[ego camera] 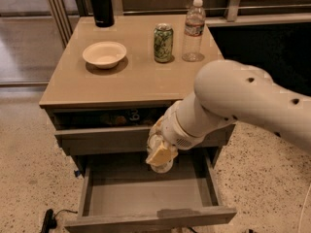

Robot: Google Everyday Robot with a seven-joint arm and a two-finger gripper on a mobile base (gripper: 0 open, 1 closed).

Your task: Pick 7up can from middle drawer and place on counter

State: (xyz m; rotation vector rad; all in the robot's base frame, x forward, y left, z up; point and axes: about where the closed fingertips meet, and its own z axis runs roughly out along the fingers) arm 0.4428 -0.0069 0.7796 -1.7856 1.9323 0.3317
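Observation:
My gripper [161,157] hangs over the back of the open middle drawer [146,198], well above its bare grey floor. It is shut on the 7up can [164,167], whose pale silvery body shows between and below the yellowish fingertips [160,154]. Most of the can is hidden by the gripper and the white arm. The beige counter [131,81] lies above and behind the gripper, and its front edge is at the level of the arm's wrist.
On the counter stand a cream bowl [104,54], an all-green patterned can [163,43], a clear water bottle [194,30] and a black flask [100,4]. The upper drawer [112,130] is slightly open, showing snacks. A black cable [48,220] lies on the floor at the left.

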